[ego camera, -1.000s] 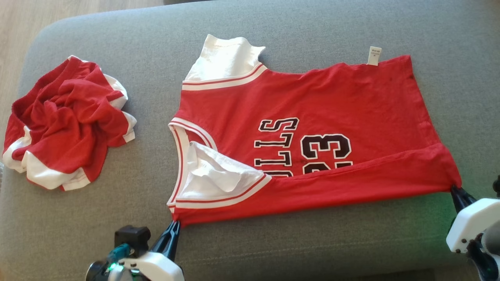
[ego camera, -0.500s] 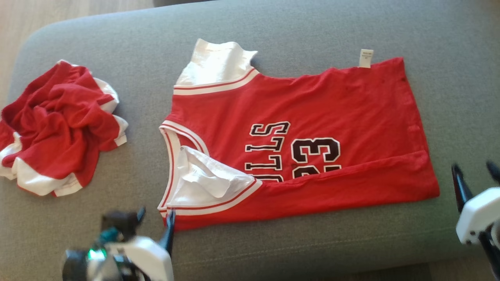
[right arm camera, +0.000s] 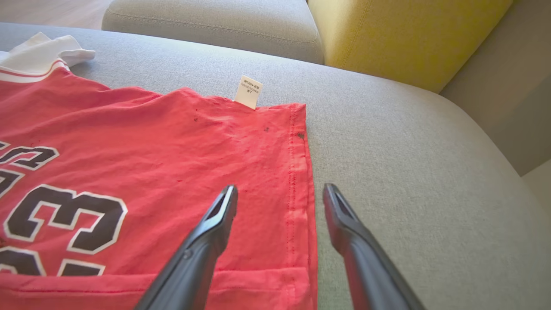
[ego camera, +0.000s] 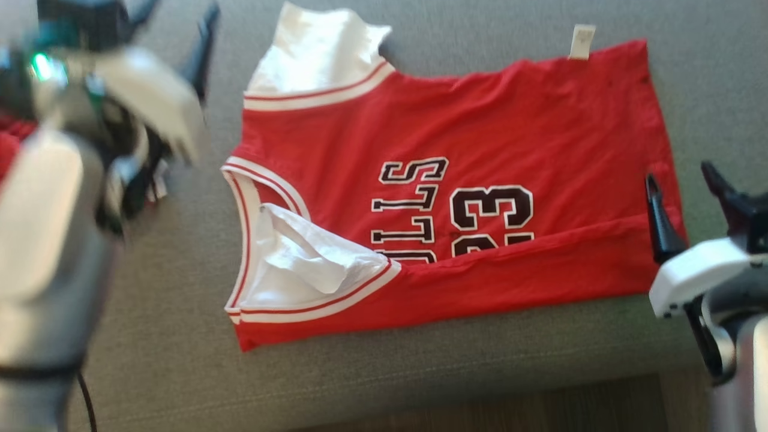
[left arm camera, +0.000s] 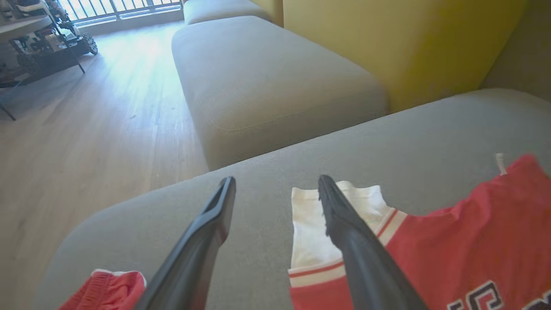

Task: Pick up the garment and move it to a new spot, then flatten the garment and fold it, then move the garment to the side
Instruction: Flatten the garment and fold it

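1. The red short-sleeved basketball jersey (ego camera: pixel 480 120) with white sleeves and a black "23" lay spread flat on the grey upholstered sofa cushion (ego camera: pixel 420 372). Its near long edge was folded up over the front, hiding part of the number.
2. A small white care label (ego camera: pixel 583 41) stuck out from the jersey's far edge, near the hem corner.
3. A crumpled red-and-white cloth (left arm camera: pixel 103 286) lay on the same cushion, apart from the jersey on the collar side.
4. The left end effector (ego camera: pixel 177 18), blurred in the head view, had its fingers spread apart and empty. In the left wrist view one finger crossed the far white sleeve and the other the bare cushion.
5. The right end effector (ego camera: pixel 679 177) was also spread apart and held nothing. It straddled the hem, one finger over red cloth and one over cushion. Whether it touched could not be told.
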You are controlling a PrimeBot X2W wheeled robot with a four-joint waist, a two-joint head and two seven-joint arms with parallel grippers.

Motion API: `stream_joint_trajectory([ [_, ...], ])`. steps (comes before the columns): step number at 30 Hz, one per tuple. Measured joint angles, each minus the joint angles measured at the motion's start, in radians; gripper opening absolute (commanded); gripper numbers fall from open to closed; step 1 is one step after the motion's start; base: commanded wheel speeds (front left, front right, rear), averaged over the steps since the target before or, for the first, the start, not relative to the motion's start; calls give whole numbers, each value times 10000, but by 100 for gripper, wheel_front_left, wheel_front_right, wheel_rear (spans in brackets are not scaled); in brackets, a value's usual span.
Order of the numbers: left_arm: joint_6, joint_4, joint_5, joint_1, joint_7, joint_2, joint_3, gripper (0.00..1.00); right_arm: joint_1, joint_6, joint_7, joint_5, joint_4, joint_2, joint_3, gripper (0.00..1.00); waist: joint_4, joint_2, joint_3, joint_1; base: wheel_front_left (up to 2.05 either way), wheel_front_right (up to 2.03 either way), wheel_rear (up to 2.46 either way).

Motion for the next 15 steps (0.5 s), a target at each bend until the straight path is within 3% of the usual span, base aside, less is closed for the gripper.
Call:
stream_joint_trajectory([
  [7, -1227, 2963, 385, -3048, 1035, -10, -569, 100, -740, 0, -77, 4, -190, -4, 370, 100, -410, 0, 1100, 0, 0, 0, 0],
  [15, -1676, 5325, 433, -4701, 1962, 8, -989, 100, -878, 0, -182, 8, -311, 40, 347, 100, -1112, 0, 2136, 0, 0, 0, 0],
])
